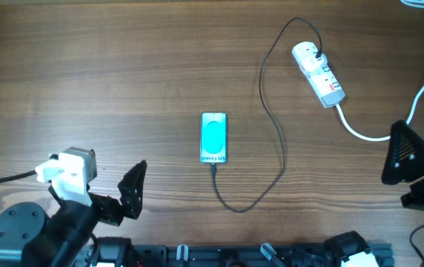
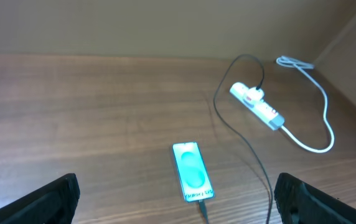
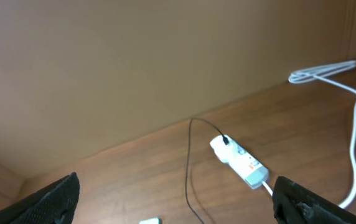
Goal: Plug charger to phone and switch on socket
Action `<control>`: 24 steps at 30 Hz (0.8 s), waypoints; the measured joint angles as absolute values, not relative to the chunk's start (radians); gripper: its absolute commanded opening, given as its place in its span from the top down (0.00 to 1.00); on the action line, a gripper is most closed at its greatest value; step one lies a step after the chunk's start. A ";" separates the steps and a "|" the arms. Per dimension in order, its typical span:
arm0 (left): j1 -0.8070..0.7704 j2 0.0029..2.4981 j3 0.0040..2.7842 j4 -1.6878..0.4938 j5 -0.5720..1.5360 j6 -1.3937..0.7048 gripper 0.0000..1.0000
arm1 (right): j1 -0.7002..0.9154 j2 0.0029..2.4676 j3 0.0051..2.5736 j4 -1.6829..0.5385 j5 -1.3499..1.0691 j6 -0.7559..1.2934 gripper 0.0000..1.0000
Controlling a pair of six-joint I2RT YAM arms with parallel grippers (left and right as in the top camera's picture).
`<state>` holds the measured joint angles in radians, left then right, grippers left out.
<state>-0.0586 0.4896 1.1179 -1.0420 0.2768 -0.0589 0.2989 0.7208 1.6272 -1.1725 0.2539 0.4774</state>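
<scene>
A small rectangular smartphone with a bright cyan screen (image 1: 213, 138) lies on the brown wooden table (image 1: 86, 74). A long thin black cable (image 1: 282, 152) meets the phone's white-banded end, loops out to its right and climbs to a white elongated power strip (image 1: 319, 74) up-right of the phone. The left arm's black fingers (image 1: 133, 190) sit down-left of the phone. The right arm's black fingers (image 1: 407, 154) are far to its right.

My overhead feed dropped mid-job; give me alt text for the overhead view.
The phone lies mid-table, screen lit; the charger cable runs from its near end to the socket at far right. The left claw and right claw sit open and empty.
</scene>
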 measured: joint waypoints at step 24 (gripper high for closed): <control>-0.059 0.490 1.118 -1.325 0.273 -0.059 0.00 | 0.296 0.714 1.564 -1.358 0.323 0.461 0.00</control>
